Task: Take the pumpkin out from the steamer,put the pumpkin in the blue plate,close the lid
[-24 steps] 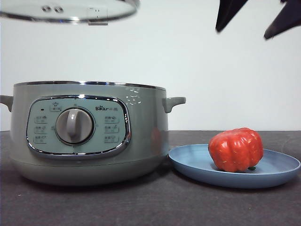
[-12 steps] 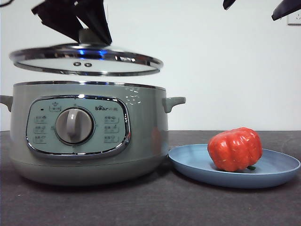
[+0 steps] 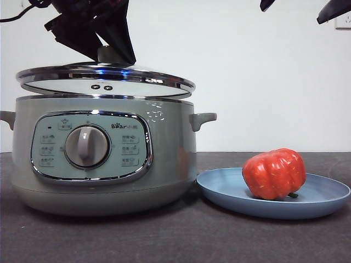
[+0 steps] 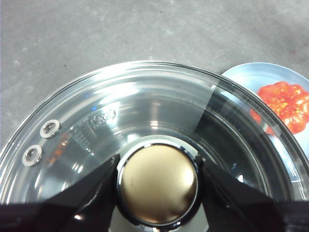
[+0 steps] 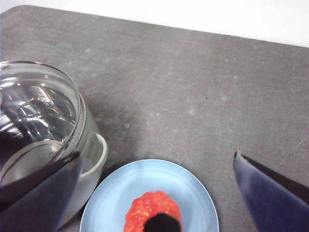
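Left fingers (image 4: 87, 193) grip the lid (image 3: 105, 80) just above the steamer (image 3: 104, 159).

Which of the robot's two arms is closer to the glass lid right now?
The left. Its tool grips the lid's knob, just above the steamer. The right tool hangs open, high over the pumpkin on the blue plate.

A plain white wall (image 3: 247, 82) fills the background, evenly lit. At its upper right corner sits part of a white wall socket (image 3: 343, 21). Below runs a dark grey, faintly speckled tabletop (image 3: 181, 235), its far edge meeting the wall in a straight line.
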Tool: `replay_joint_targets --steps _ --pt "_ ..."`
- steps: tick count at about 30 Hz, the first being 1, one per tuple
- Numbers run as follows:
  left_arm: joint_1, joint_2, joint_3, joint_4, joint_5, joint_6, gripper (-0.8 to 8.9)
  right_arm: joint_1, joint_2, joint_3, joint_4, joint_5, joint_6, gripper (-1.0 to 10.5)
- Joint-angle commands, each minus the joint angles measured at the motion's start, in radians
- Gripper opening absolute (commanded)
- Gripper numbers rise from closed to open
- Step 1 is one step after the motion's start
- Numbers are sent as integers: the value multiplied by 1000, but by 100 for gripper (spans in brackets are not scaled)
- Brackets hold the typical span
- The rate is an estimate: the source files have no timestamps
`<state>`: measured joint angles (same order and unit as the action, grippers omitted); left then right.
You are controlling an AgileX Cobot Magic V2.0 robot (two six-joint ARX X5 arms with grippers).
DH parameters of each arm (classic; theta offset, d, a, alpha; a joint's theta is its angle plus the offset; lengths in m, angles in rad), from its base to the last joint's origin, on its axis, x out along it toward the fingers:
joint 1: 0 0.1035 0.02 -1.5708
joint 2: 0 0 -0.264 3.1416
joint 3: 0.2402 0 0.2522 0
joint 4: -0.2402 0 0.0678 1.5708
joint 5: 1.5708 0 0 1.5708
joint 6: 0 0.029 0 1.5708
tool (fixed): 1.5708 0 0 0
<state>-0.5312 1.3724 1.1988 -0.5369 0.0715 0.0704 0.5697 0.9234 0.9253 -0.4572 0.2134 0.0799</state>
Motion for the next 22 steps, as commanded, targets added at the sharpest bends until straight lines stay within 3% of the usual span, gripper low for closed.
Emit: replay_joint_targets --steps 1,19,21,22 --pt "0 20 19 26 8 4 -8 0 -1 -6 3 5 10 566" --pt "9 49 19 -76 -17 10 1 0 -1 -6 -10 5 10 566" --pt "9 49 19 -72 -16 10 72 0 -1 -6 -11 4 10 566" --pt "9 49 19 -69 -16 10 184 0 -1 -6 -12 4 10 566"
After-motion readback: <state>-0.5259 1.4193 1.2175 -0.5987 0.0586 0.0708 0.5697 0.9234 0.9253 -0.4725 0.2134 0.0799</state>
